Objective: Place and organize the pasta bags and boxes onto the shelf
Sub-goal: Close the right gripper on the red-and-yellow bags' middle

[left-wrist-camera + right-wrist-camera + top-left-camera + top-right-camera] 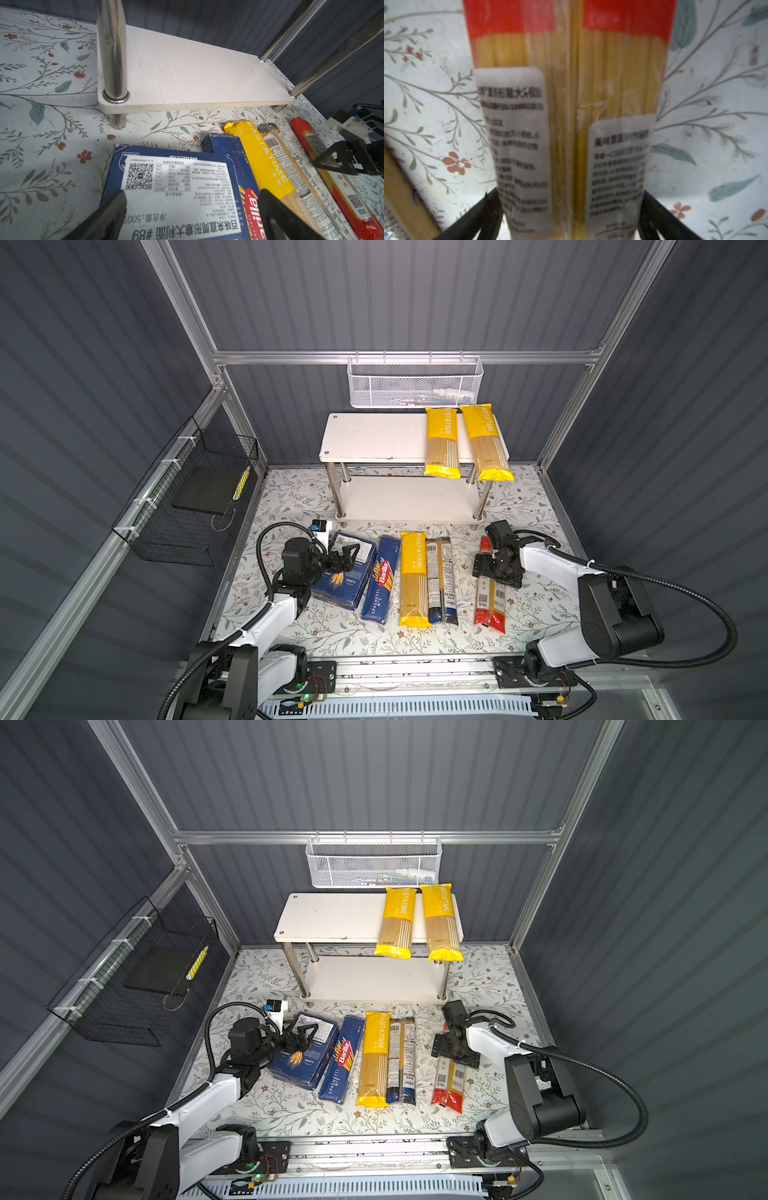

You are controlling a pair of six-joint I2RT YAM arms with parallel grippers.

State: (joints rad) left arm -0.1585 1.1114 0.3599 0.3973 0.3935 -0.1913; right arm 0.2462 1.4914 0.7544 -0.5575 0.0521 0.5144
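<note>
1. Spaghetti in the red-ended packet point(490, 605) lies flat on the table point(332, 635), running near to far. It is at the right end of the row in front of the shelf point(374, 439).
2. The right gripper point(571, 209) is low over the packet's middle with its jaws apart. One tip stands beside each long edge, and I see no squeeze on the film.
3. This looks to me like the pick of that packet. A gentle close at the middle should keep both ends balanced, since the film looks slippery and the strands brittle. Lift it level, carry it clear of the top board's near edge, and lay it left of the two yellow packets point(441, 443) point(486, 443). Both of those overhang the near edge, so I would set this one farther back.
4. The left gripper point(351, 558) is spread open just above the far end of the wide box point(340, 593) and holds nothing.
5. To the right of that box lie the slim box point(380, 580), a third yellow packet point(413, 580) and the dark packet point(442, 580), packed side by side. The red-ended packet lies apart from them.
6. The lower board point(407, 499) is bare, so five items wait on the table.
7. The table wears a pale covering printed with leaves and small red flowers. Grey ribbed walls in an aluminium frame close in the far, left and right sides.
8. A white mesh basket point(415, 383) hangs on the far wall above the shelf, and a black wire basket point(187, 506) hangs on the left wall.
</note>
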